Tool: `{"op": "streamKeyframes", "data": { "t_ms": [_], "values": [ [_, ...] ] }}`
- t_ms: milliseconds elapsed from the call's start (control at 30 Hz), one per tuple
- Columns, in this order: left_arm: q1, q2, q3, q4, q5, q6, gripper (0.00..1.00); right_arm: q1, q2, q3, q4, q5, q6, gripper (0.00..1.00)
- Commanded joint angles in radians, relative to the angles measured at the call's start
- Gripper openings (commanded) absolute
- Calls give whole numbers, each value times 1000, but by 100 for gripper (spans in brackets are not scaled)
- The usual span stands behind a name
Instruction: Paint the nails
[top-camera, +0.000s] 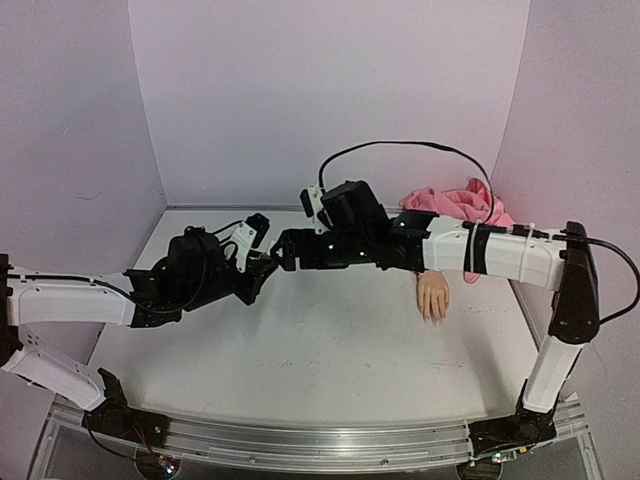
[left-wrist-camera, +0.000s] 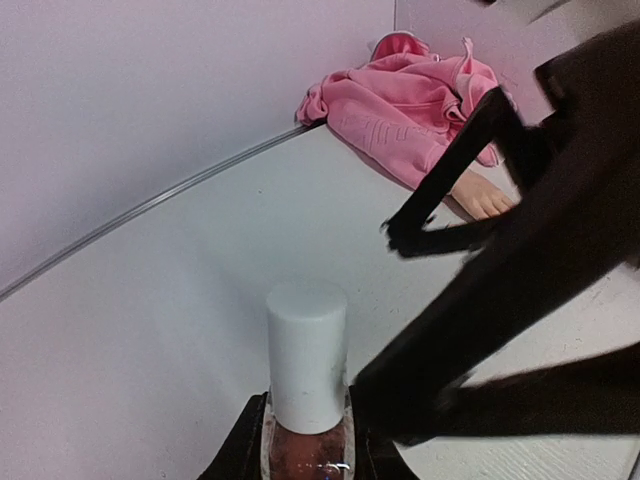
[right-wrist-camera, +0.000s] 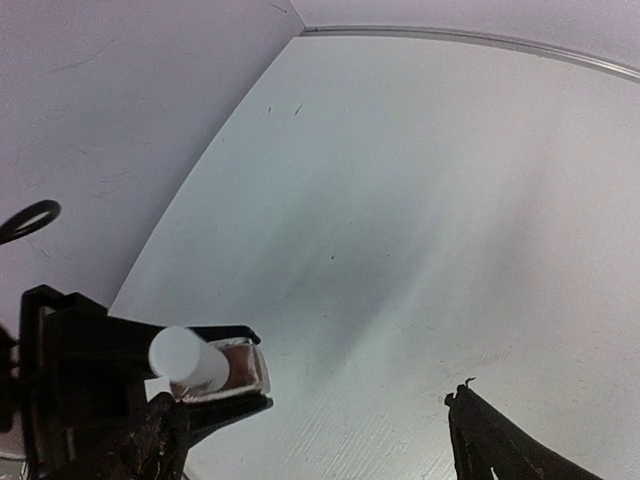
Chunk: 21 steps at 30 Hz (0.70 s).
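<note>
Presently the left tool is clamped on the glass body of the nail polish bottle, holding it at about 9 o'clock over the bench. The right tool stands spread wide just beside the white cap, gripping nothing. The nails tip the mannequin hand at 3 o'clock, fingers pointing to 6, below the pink sleeve. They look tiny, hard and slick. The smooth round cap is probably the part to pinch, across its sides.
</note>
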<state>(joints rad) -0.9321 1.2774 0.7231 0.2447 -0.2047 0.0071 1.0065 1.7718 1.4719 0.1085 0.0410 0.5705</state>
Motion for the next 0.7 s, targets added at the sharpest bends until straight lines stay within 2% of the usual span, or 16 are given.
{"op": "streamKeyframes", "data": {
  "t_ms": [0,167,300,333,567,667],
  "values": [
    [-9,-39,47,73,-40,92,0,11,27,96,30,-55,61,90],
    [-11,-56,38,78,-16,30,0,13,62,175,8,-27,39,90],
    [-17,-62,34,84,-4,22,0,21,87,198,22,-24,62,85],
    [-17,-68,29,88,-6,22,0,22,82,187,30,-24,71,79],
    [-17,-86,-3,111,-10,2,0,33,97,180,52,-33,79,55],
    [-17,-88,-1,111,-5,2,0,37,103,183,53,-33,78,42]
  ]
}}
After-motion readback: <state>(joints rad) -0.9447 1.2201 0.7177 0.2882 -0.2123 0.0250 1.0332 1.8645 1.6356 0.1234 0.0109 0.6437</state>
